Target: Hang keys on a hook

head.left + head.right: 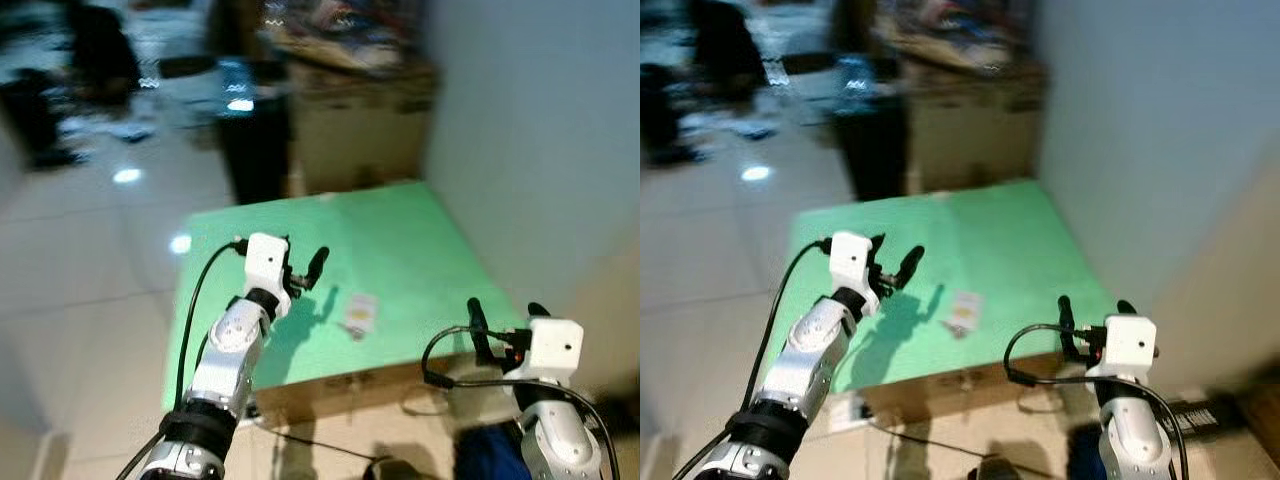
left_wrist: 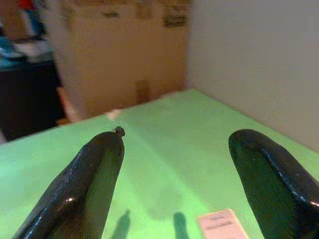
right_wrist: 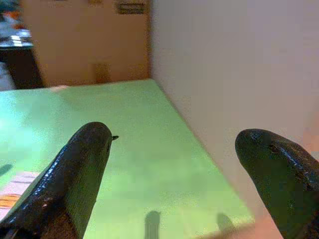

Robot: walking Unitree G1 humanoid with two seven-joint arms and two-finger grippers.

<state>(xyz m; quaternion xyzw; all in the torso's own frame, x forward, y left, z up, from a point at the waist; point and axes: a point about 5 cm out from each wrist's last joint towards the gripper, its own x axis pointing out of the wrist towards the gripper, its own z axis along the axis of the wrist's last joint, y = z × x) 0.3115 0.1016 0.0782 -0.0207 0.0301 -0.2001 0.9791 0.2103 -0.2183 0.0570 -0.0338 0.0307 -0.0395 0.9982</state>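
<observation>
Fingers on both arms are spread wide apart and hold nothing. On the left gripper the 2 black fingers point out over the green counter. I think they are open like that so they are ready to pick something up. The right gripper hangs just past the near edge of the counter, close to its right corner, and its fingers are open too. It looks like it is waiting its turn.

Between the 2 grippers, near the front of the counter, lies a small pale thing. It looks like a flat card or tag. It is too blurry to tell if keys are on it, but I guess it is the thing to pick up. The left gripper is closer to it. Its shadow falls just beside the pale thing.

I cannot see a hook anywhere. A plain white wall stands along the right side of the counter, so the hook may be up there, out of sight.

Under the green top the counter looks like a brown box. Behind it is a big cardboard box with messy stuff on top. On the left, the floor is shiny pale tile with bright spots of light. Dark shapes far back are too blurry to name.
</observation>
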